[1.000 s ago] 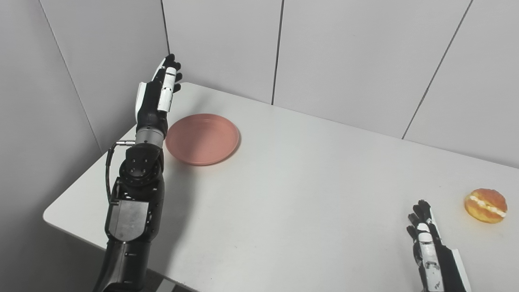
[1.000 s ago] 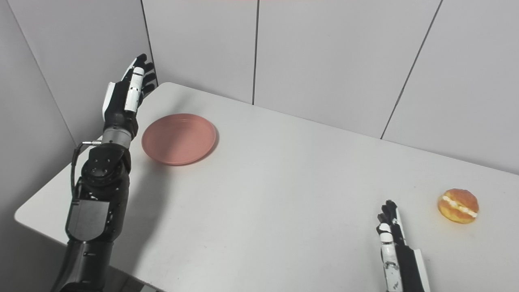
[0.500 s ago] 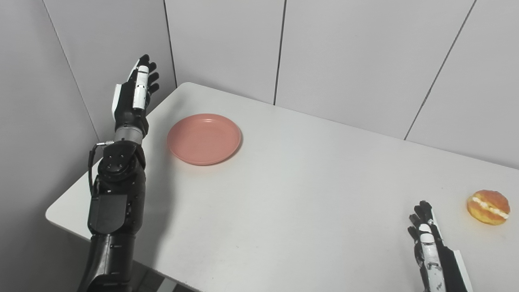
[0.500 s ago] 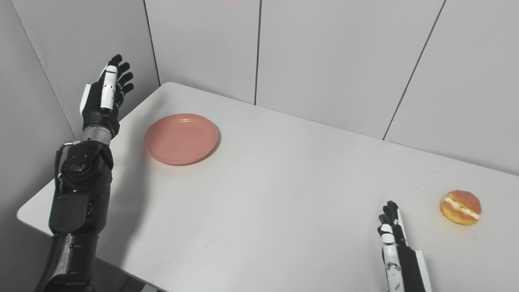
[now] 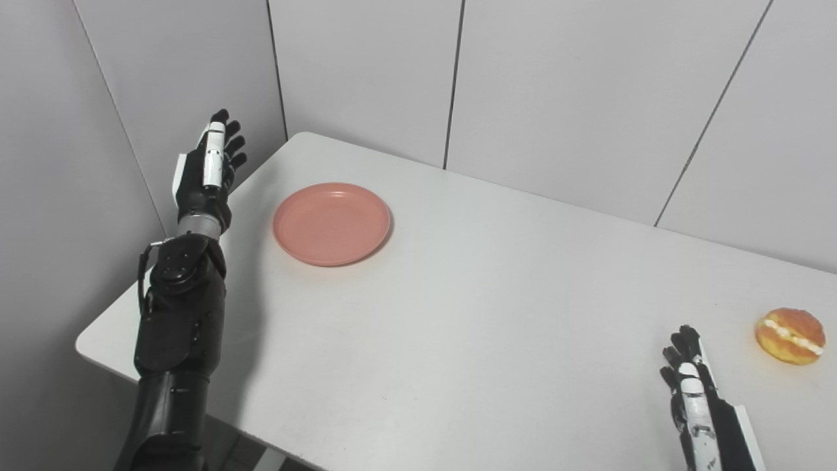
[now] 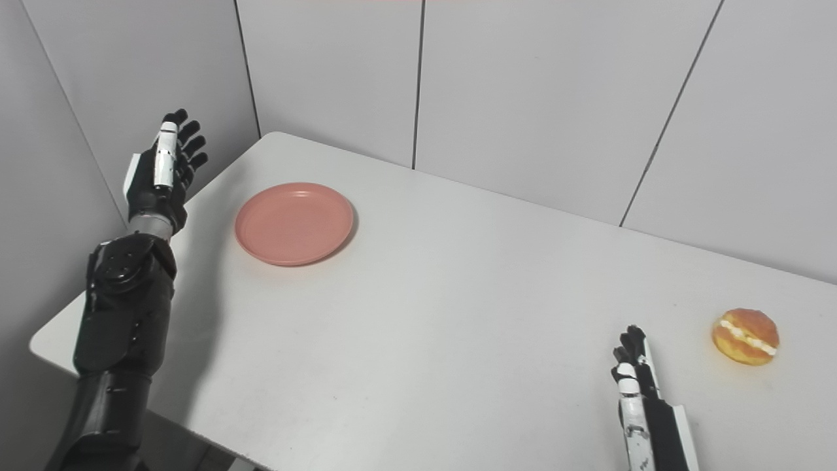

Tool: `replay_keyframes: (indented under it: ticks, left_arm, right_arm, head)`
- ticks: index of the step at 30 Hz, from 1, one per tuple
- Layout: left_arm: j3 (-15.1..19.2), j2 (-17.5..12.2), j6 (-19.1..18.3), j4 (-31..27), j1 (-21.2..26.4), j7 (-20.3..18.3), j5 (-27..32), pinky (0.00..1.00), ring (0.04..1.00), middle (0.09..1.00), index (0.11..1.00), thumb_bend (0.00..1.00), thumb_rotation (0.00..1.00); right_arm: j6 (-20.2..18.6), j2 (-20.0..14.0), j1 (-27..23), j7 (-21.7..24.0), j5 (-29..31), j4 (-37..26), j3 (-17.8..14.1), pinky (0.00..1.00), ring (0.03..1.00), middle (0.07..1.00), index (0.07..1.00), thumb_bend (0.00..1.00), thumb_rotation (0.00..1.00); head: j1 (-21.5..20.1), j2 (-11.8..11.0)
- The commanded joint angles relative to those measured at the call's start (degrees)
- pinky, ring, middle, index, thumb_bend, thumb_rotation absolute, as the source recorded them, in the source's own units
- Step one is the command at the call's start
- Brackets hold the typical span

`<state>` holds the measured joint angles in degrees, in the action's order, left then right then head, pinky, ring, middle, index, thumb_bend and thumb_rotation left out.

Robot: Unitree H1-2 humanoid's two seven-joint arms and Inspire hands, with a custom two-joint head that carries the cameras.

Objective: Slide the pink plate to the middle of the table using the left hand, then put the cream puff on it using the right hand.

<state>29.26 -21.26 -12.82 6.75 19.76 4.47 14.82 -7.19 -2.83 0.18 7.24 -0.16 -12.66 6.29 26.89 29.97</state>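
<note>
Pink plate (image 5: 331,223) unmarked; cream puff (image 5: 789,335) unlabelled, well apart.

The table (image 5: 497,314) surface is lying bare between the pink plate (image 5: 332,223) and the cream puff (image 5: 790,335). Wall panels (image 5: 562,91) are bounding the far edge and the left side, where the left hand (image 5: 206,171) is hovering close alongside.
</note>
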Motion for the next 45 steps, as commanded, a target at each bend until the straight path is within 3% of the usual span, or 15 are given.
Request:
replay_keyframes:
  ticks: [1,5,9,25,35,42,45]
  left_arm:
    - [-0.44,-2.40,2.89,-0.36,1.46,-1.03,0.21,0.92,0.940,0.942,0.919,0.35,0.99]
    - [-0.73,-2.43,3.57,1.94,1.79,-1.11,0.17,0.93,0.942,0.944,0.919,0.36,0.95]
    - [-0.67,-2.34,3.34,3.58,2.26,-1.16,0.77,0.94,0.940,0.941,0.919,0.32,1.00]
    - [-1.78,-2.43,5.31,9.84,3.30,-0.97,1.08,0.91,0.929,0.931,0.910,0.34,1.00]
    - [-1.64,-1.67,5.45,14.01,4.95,0.24,1.87,0.89,0.903,0.905,0.885,0.32,0.90]
    - [-1.17,-1.59,6.05,17.97,5.72,-1.26,4.83,0.92,0.916,0.919,0.897,0.29,0.97]
    - [-1.31,-1.82,6.73,20.44,6.36,-1.72,5.56,0.94,0.924,0.925,0.908,0.26,0.95]
  right_arm:
    - [0.45,0.00,-0.98,0.06,0.35,-1.48,-0.22,1.00,1.000,1.000,1.000,0.03,1.00]
    - [0.49,0.17,-1.00,-0.07,0.43,-1.39,-0.29,1.00,1.000,1.000,1.000,0.03,1.00]
    - [0.89,0.12,-0.98,-0.02,0.48,-1.27,-0.30,1.00,1.000,1.000,1.000,0.04,1.00]
    - [0.22,0.14,-0.75,-0.15,-0.04,-1.84,-0.19,1.00,1.000,1.000,1.000,0.04,1.00]
    - [-0.19,-0.02,-0.75,-0.06,-0.05,-2.06,-0.22,1.00,1.000,1.000,1.000,0.04,1.00]
    - [-0.35,-0.28,-0.74,0.27,0.26,-2.27,-0.25,1.00,1.000,1.000,1.000,0.05,1.00]
    - [-0.73,-0.29,-0.76,0.22,0.27,-2.36,-0.25,1.00,1.000,1.000,1.000,0.05,1.00]
  head:
    - [-0.21,0.06]
    - [-0.21,0.06]
    - [-0.26,0.18]
    - [-0.43,0.56]
    - [-0.50,0.77]
    - [-0.49,1.05]
    - [-0.53,1.05]
